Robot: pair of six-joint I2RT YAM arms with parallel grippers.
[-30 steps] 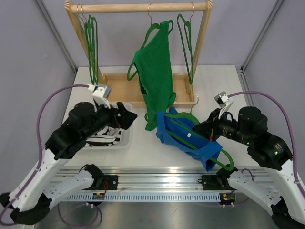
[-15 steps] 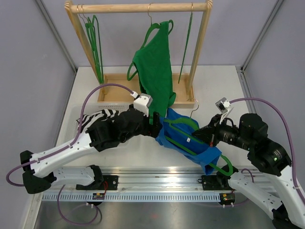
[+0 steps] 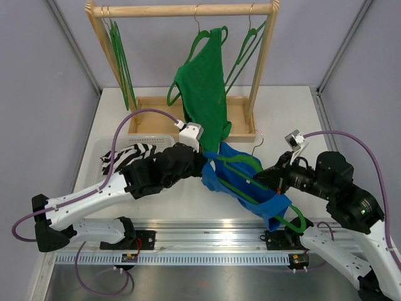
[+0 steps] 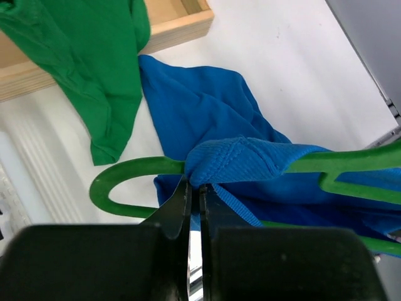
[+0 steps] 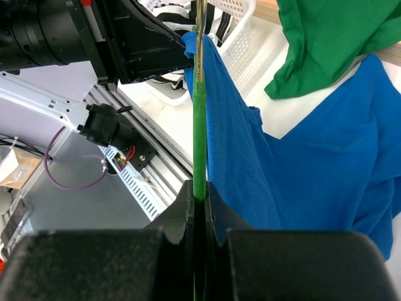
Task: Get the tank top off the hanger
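The blue tank top [image 3: 241,182] hangs on a green hanger [image 3: 294,216] held low over the table's front right. My right gripper [image 5: 199,188] is shut on the hanger's bar [image 5: 198,113], and the cloth [image 5: 313,169] drapes to its right. My left gripper [image 4: 195,188] is shut, pinching the folded blue shoulder strap [image 4: 238,160] where it wraps over the hanger's curved end [image 4: 125,169]. From above, the left gripper [image 3: 205,164] sits at the tank top's left edge and the right gripper [image 3: 270,179] at its right.
A wooden rack [image 3: 182,9] at the back carries a green top [image 3: 203,88] and empty green hangers [image 3: 122,63] [image 3: 247,47]. A white basket [image 3: 103,153] holding striped cloth [image 3: 128,153] stands at the left, behind my left arm.
My left arm swung from over the basket to the tank top, and its open gripper shut on the strap. The right arm barely moved. The rack's right hanger is swinging.
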